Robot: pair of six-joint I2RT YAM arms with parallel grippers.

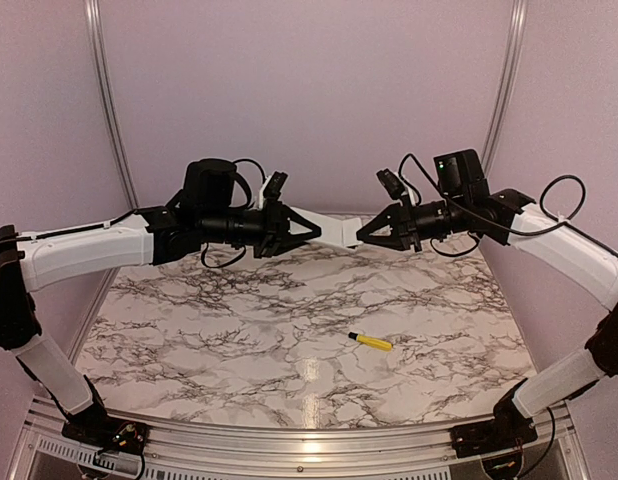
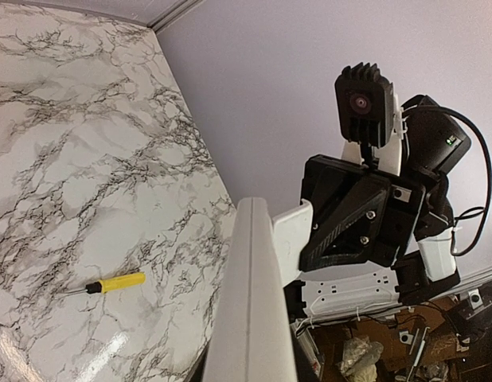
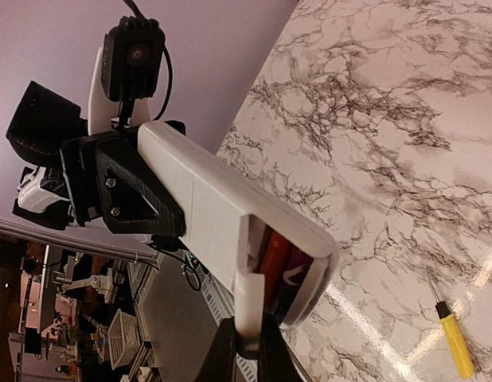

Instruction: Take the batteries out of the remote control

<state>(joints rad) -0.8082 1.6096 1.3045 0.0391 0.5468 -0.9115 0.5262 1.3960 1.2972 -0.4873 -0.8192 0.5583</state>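
The white remote control (image 1: 334,231) hangs in the air above the back of the marble table (image 1: 239,340), between my two grippers. My left gripper (image 1: 305,231) is shut on one end of it. In the right wrist view the battery bay at the near end of the remote (image 3: 206,207) stands open. A red battery (image 3: 275,261) and a darker one (image 3: 297,280) lie in it. My right gripper (image 3: 247,341) is shut on a thin white cover piece (image 3: 249,306) at the bay's edge. In the left wrist view the remote (image 2: 250,302) shows edge-on.
A yellow screwdriver with a black collar (image 1: 371,341) lies on the table right of centre; it also shows in the left wrist view (image 2: 115,282) and the right wrist view (image 3: 453,344). Lilac walls close the back and sides.
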